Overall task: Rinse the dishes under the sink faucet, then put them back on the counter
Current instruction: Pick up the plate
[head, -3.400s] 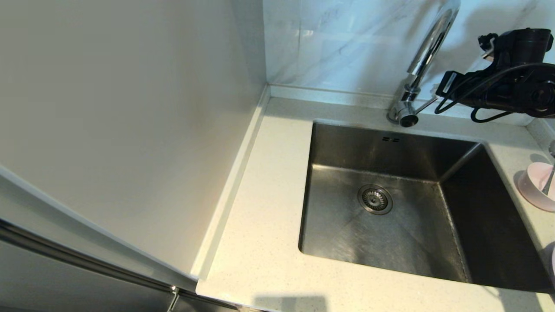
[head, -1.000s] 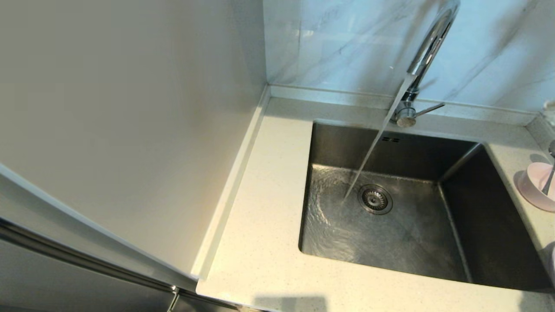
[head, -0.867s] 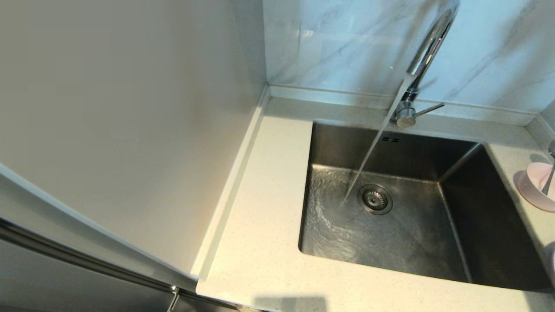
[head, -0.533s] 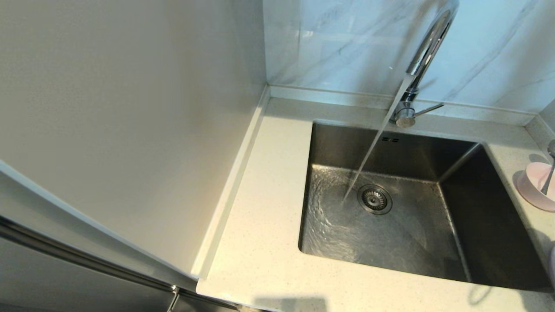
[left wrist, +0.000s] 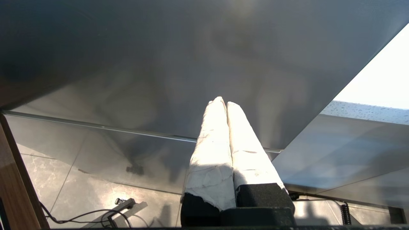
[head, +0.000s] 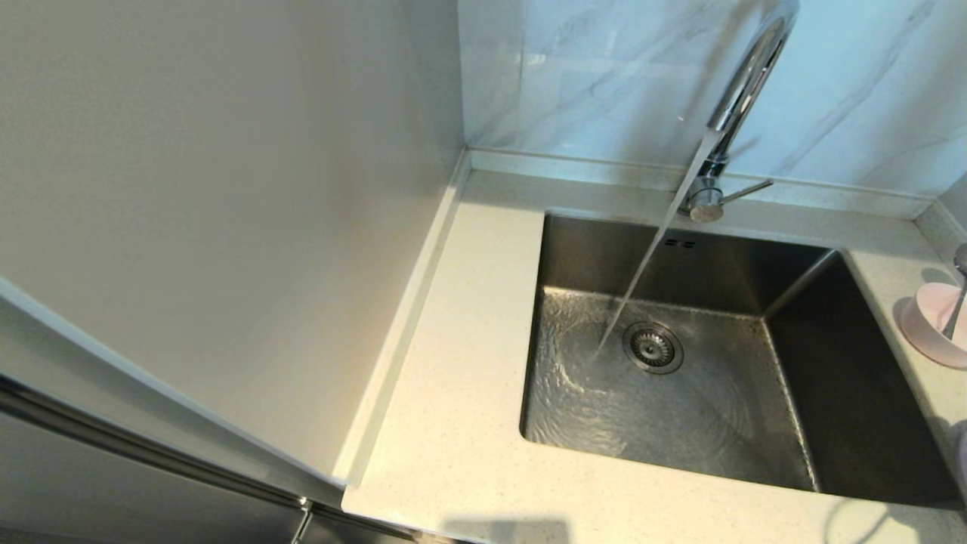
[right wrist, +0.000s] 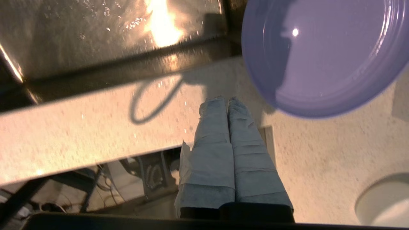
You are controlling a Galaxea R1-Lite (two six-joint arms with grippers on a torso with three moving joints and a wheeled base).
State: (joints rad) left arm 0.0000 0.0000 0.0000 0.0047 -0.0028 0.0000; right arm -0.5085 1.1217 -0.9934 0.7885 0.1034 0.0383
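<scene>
Water streams from the faucet (head: 744, 83) into the sink (head: 680, 378), striking beside the drain. The lavender plate (right wrist: 322, 54) lies on the counter (right wrist: 319, 159) at two o'clock of the right gripper (right wrist: 225, 102), fingers pressed together, seemingly empty. The bowl (head: 933, 321) sits at the sink's three o'clock. The left gripper (left wrist: 222, 102), also closed, hangs parked low.

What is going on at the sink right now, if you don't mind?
The faucet is running into the sink, with nothing under the stream yet. The right tool, shut and empty, hovers over the counter beside the lavender plate. The pink bowl, spoon inside, waits on the counter. The left tool is parked, shut.
</scene>
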